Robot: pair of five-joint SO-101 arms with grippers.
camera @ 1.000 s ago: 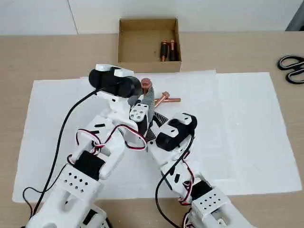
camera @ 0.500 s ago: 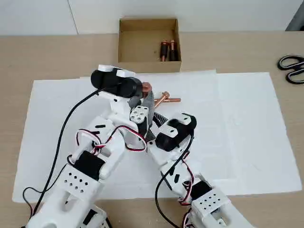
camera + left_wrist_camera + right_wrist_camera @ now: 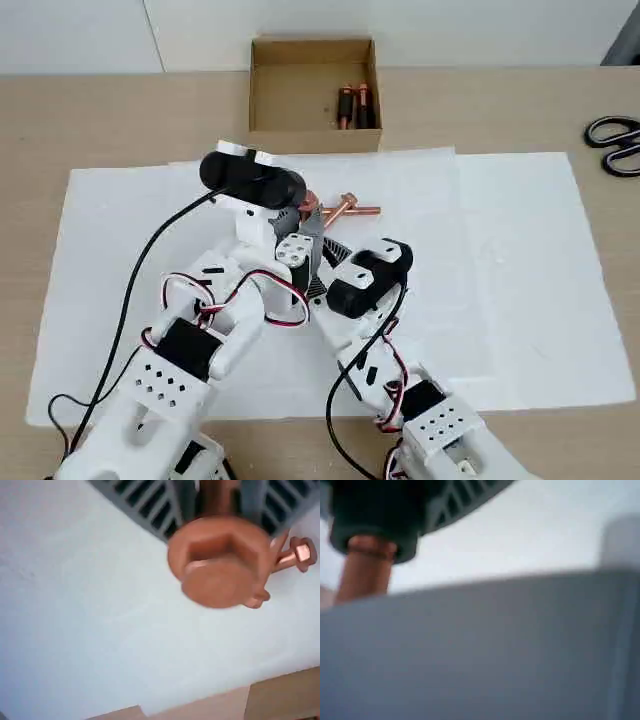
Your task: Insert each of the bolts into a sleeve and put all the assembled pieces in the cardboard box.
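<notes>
Left pincer (image 3: 311,212) is clamped tight on a copper bolt (image 3: 220,562), mid-frame just below the cardboard box (image 3: 312,140), with its shaft poking into the black sleeve (image 3: 372,515). Any tilt and I reckon it jams or slips out

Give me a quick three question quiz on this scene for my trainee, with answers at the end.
1. True or false: the box is empty.
2. What does the left gripper hold? A bolt, B nut, C nothing.
3. Fill in: in the right wrist view, the bolt's shaft enters a black ____.
Key: 1 false, it holds two pieces. 2 A. 3 sleeve.
</notes>
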